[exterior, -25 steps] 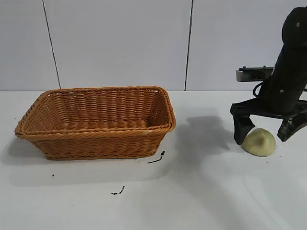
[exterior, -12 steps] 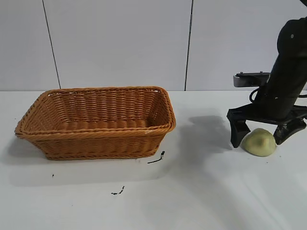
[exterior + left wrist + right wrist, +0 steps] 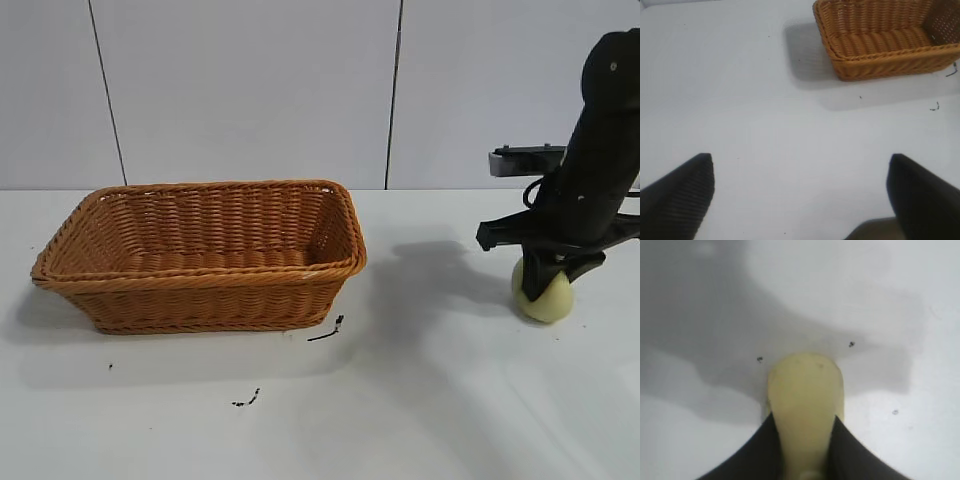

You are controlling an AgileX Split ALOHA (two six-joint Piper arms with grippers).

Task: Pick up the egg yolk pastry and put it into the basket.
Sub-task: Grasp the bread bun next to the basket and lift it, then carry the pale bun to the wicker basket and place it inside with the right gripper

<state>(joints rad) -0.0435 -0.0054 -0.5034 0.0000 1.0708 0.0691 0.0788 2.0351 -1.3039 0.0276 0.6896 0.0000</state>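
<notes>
Exterior view: right gripper clamps the egg yolk pastry on the table.

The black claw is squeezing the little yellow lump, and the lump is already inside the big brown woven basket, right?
Not quite. The right gripper is squeezing the small pale yellow egg yolk pastry, but the pastry is not in the large orange-brown wicker basket. It sits on the white table, well apart from the basket, as the exterior view shows.

Pale yellow pastry sits at right, squeezed narrow; empty orange-brown wicker basket stands upright at centre-left.
</notes>
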